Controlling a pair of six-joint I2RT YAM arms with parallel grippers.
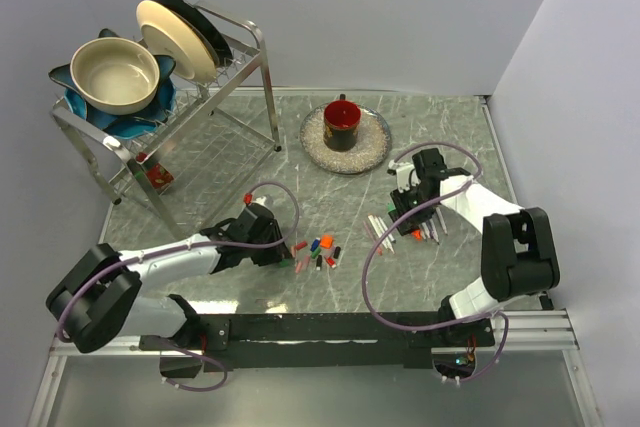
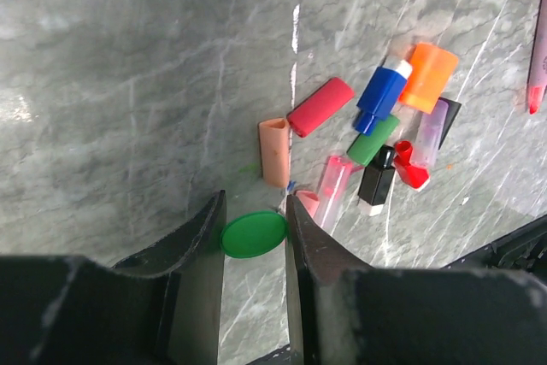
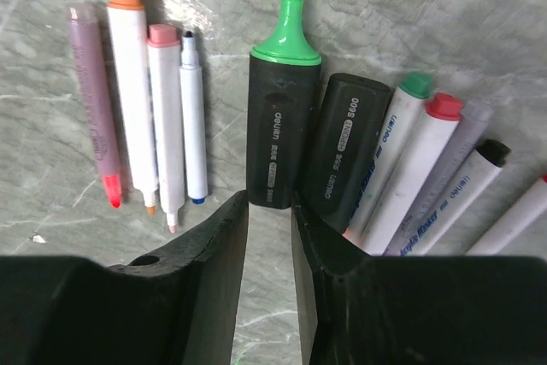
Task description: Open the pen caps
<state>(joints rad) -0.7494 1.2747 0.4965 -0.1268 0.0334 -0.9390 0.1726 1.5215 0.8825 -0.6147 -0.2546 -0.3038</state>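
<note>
Green cap (image 2: 253,235) sits pinched in left tool (image 2: 255,215), lower centre of left wrist frame; loose pen caps (image 2: 373,138) lie upper right. Right tool (image 3: 269,211) narrow, empty. Best release low beside them, lest it roll.

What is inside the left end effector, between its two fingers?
Between the fingers of the left end effector sits a green pen cap, seen end-on as a round disc, a finger against each side. Its body behind that face is covered.
</note>
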